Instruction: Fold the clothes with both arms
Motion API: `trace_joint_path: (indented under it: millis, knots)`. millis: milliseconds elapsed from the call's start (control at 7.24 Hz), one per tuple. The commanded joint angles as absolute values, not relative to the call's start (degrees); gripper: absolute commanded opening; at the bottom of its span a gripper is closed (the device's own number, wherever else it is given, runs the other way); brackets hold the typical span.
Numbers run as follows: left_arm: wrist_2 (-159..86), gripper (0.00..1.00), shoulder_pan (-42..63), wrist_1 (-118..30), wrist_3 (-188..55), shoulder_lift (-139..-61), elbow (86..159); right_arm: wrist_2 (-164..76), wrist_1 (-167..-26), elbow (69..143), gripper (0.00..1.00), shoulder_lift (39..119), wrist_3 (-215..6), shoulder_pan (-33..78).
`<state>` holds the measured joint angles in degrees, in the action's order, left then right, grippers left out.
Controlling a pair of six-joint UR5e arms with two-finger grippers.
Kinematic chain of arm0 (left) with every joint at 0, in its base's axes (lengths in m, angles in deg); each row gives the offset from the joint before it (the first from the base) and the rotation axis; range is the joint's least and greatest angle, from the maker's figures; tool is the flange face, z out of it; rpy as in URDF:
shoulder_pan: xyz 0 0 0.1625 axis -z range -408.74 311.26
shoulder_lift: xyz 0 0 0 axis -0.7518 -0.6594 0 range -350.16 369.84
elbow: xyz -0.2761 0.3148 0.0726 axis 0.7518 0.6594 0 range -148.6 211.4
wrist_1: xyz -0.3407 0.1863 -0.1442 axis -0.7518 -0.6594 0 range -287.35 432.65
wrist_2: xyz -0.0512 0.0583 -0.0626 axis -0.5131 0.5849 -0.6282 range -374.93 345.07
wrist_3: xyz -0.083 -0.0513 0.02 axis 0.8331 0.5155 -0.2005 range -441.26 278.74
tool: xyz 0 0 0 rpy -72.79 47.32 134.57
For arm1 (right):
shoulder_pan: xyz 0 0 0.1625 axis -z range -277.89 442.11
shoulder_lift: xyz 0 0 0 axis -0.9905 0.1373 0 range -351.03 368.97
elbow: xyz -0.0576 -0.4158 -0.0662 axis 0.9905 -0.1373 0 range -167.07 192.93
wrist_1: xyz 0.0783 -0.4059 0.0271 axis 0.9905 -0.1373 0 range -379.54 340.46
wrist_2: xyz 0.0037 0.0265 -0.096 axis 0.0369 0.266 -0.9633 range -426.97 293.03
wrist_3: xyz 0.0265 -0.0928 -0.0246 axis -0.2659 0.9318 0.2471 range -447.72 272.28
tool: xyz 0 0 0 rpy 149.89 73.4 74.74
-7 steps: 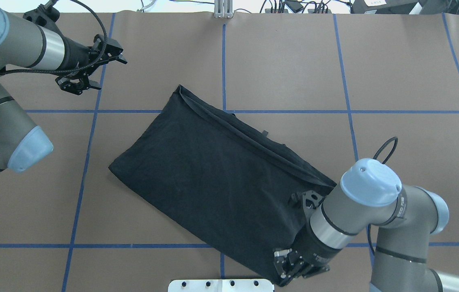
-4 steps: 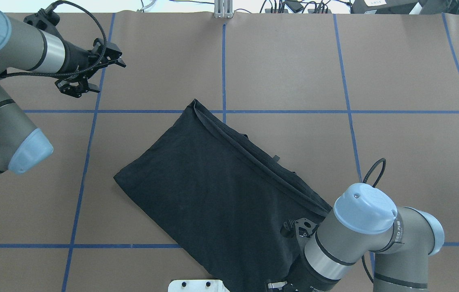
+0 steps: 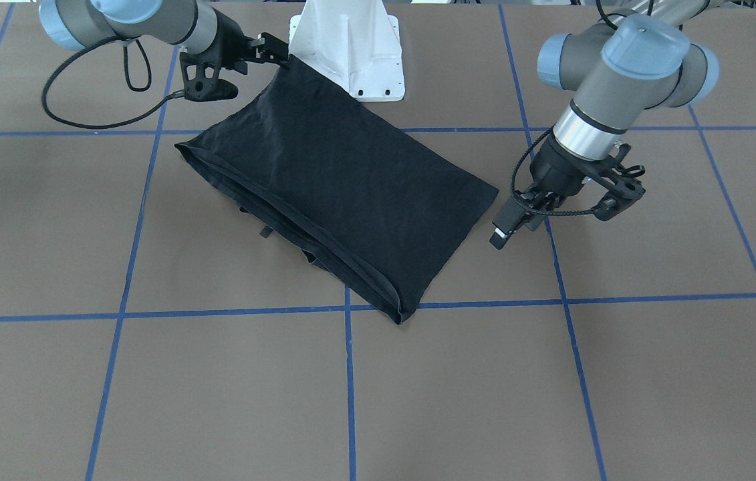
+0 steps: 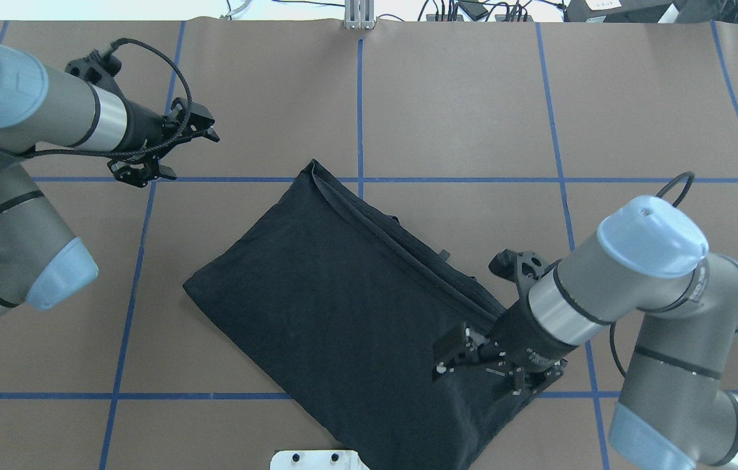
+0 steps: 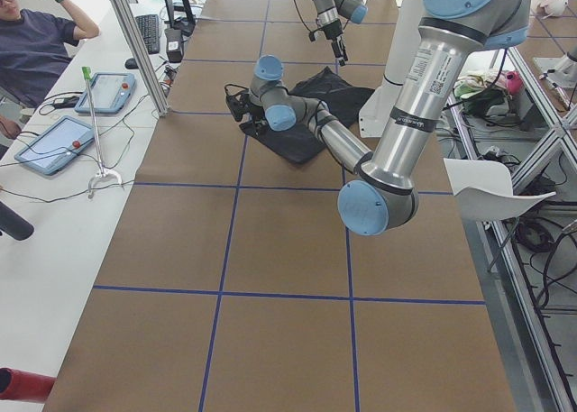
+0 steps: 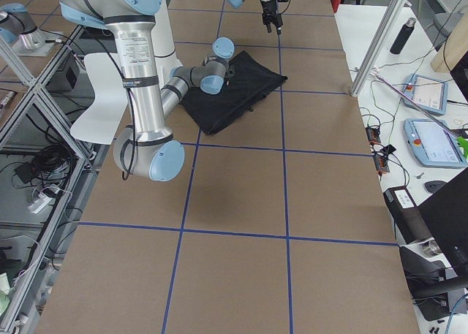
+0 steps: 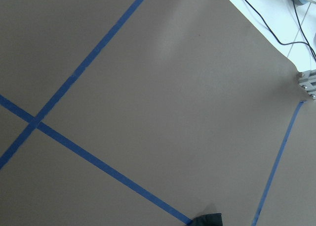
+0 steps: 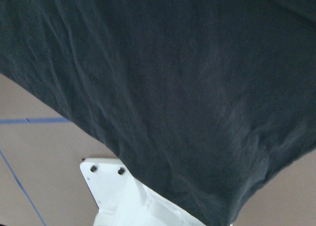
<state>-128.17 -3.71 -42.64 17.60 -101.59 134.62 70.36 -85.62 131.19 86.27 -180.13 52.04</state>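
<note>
Black on brown: see T-shirt (image 4: pixel 329 294) lying diagonal on worktop (image 4: pixel 669 98), long axis running out from base-side corner. Note right hand (image 3: pixel 276 55) letting go of that corner, held raised; left hand (image 4: pixel 183 153) spread, empty, apart, nearer the opposite short end.

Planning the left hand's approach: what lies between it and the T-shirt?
Between left hand and T-shirt, only bare table crossed by blue tape, shown in overhead view.

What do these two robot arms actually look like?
The left arm and right arm are grey-silver jointed tubes with rounded light blue caps. The left gripper and right gripper are black, and a black cable loops beside each wrist.
</note>
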Motion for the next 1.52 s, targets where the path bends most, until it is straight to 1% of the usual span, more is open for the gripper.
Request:
trace_joint_path:
  millis: [0,138,276,414,690,966,1380]
  knots:
    - [-124.5,1.0,-12.6,-43.4,18.0,-96.8,135.3,68.4,-85.5,131.0,1.0,86.0,-179.8,43.8]
    - [-123.6,1.0,-14.8,-46.9,18.1,-93.2,136.9,66.0,-85.5,130.8,1.0,86.0,-179.8,43.4]
    - [-123.9,1.0,-14.9,-52.3,19.0,-89.7,137.4,65.3,-85.5,130.7,1.0,85.4,-179.8,43.5]
    - [-124.0,1.0,-14.9,-54.4,19.8,-87.7,138.1,65.4,-85.6,130.8,1.0,84.7,-179.9,43.5]
    - [-123.8,1.0,-15.8,-54.4,20.4,-87.6,138.2,65.3,-85.6,130.8,1.0,84.8,-179.9,43.6]
    - [-123.5,1.0,-18.8,-54.4,21.5,-88.5,135.8,65.3,-85.7,130.7,1.0,84.8,-179.9,43.7]
    - [-122.5,1.0,-19.9,-54.4,22.4,-89.5,134.9,65.3,-85.9,130.7,1.0,84.9,-180.1,44.1]
